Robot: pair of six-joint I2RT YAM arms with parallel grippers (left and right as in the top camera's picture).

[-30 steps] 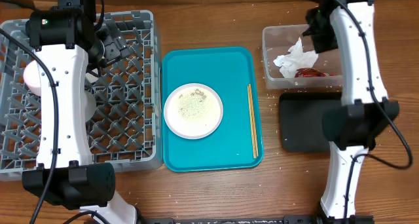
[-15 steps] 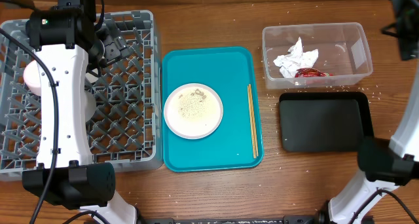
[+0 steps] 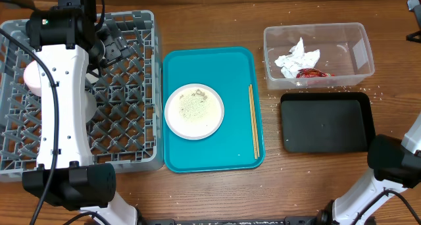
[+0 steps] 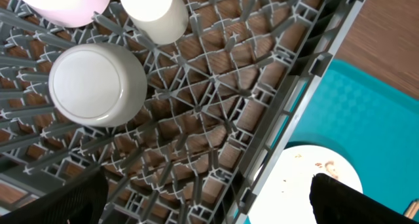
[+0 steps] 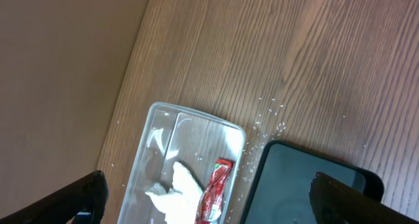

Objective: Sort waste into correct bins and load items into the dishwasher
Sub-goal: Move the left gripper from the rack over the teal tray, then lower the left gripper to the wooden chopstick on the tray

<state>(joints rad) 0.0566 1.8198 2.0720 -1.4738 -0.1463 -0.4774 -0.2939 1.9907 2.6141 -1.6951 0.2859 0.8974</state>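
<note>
Both jaws stand wide, gripping nothing; crumpled napkin (image 3: 296, 56) and red wrapper (image 3: 312, 73) lie in the clear rounded tub (image 3: 345, 50).

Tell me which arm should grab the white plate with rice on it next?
Probably left. The open left claw hangs over the grey lattice dish rack beside the teal tray, with the round white plate in its camera's view. The right claw, open too, sits far off past the clear plastic tub.

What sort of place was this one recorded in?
Probably a lab bench staged as a dish-clearing station: a grey dish rack, a teal tray with a soiled plate, and a clear tub holding a napkin and wrapper.
</note>
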